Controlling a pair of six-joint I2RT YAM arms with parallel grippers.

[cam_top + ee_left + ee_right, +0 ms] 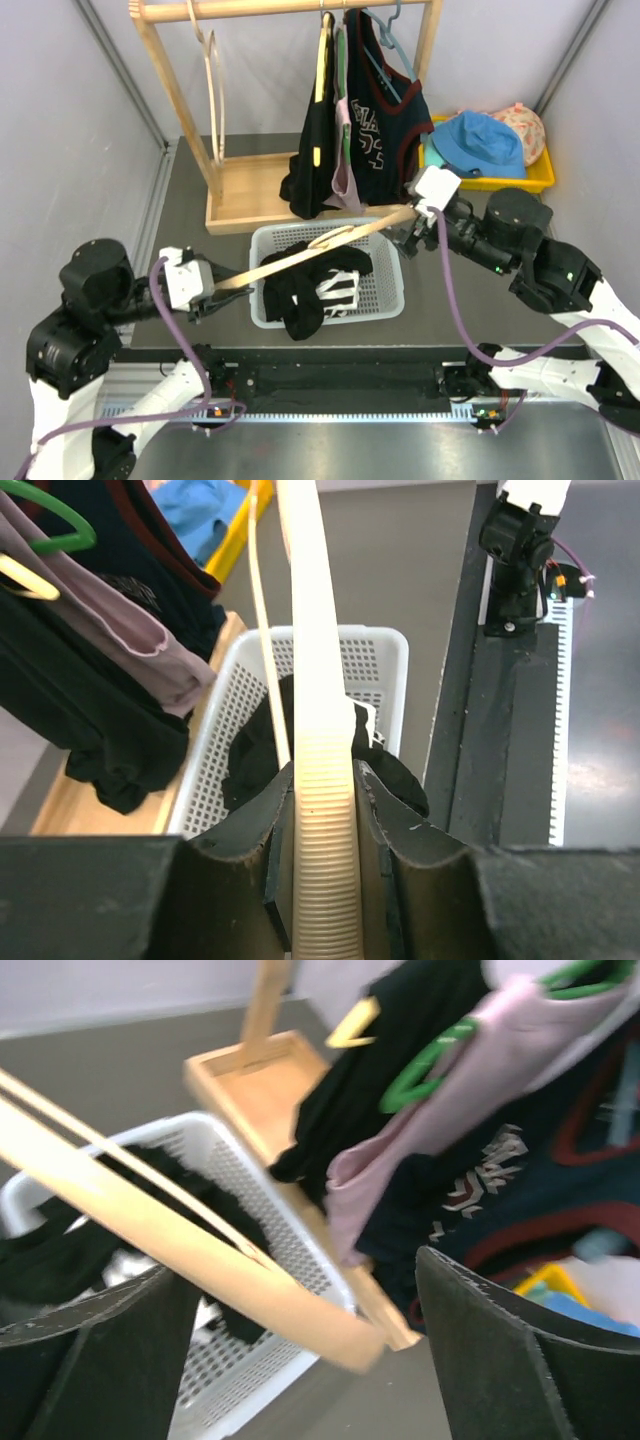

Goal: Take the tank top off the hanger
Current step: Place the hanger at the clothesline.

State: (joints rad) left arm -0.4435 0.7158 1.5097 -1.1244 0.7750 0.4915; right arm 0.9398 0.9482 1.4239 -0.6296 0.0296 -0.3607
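Left claw (pixel 208 287): was clenched on one end of the wooden hanger (pixel 320 245).
Right claw (pixel 410 232): jaws stood wide, the hanger's other end loose between them.
Tank top (pixel 318 285): lay crumpled in the white basket (pixel 388 288), under the hanger.

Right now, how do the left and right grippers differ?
The left gripper is shut on the wooden hanger; the right gripper is open, holding nothing. The left gripper is left of the white basket, the right gripper at its far right corner. Both sit at the hanger's ends.
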